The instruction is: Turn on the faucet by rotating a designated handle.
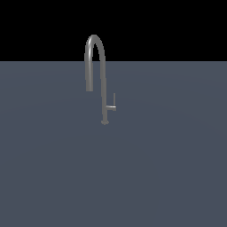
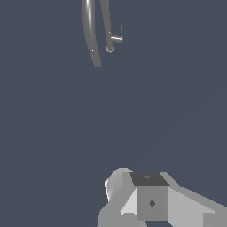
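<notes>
The faucet (image 1: 104, 84) is a tall slim grey gooseneck tap standing on the dark floor, its arched spout curving toward the exterior view's left. The handle (image 1: 112, 105) is a thin L-shaped lever: a short stub off the stem toward the exterior view's right, ending in a slim upright rod. The wrist view shows the faucet (image 2: 90, 31) from above, with the handle (image 2: 117, 39) beside its base. A grey blocky part of my gripper (image 2: 148, 199) shows at the wrist view's edge, far from the faucet. Its fingertips cannot be made out. The arm is absent from the exterior view.
A flat dark blue-grey floor (image 1: 113, 177) spreads around the faucet in both views. The background above it is black.
</notes>
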`<state>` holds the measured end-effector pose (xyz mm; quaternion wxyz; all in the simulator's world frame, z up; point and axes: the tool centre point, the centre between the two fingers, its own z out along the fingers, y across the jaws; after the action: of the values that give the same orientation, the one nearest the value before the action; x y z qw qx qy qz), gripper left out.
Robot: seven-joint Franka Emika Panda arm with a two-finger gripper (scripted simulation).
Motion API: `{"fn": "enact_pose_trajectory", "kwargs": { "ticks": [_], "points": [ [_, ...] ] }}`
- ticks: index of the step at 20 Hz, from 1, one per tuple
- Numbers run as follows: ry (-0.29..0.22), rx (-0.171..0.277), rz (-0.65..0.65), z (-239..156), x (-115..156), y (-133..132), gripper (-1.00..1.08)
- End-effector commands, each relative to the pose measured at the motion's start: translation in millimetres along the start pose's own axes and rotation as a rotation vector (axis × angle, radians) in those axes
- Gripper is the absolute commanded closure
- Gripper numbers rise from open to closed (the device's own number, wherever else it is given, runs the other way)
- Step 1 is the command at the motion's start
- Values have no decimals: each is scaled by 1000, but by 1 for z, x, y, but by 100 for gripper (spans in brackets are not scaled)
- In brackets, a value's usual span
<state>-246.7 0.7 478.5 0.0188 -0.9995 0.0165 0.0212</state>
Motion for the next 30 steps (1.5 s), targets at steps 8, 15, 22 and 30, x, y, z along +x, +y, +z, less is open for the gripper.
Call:
{"fn": "enact_pose_trajectory", "kwargs": {
  "ticks": [8,15,22,30],
  "points": [
    [-15,18,19,1,7,-2,108],
    [-61,74,76,6,29,-5,108],
    [-140,170,174,16,66,-10,108],
    [-248,302,308,33,115,-12,108]
  ]
}}
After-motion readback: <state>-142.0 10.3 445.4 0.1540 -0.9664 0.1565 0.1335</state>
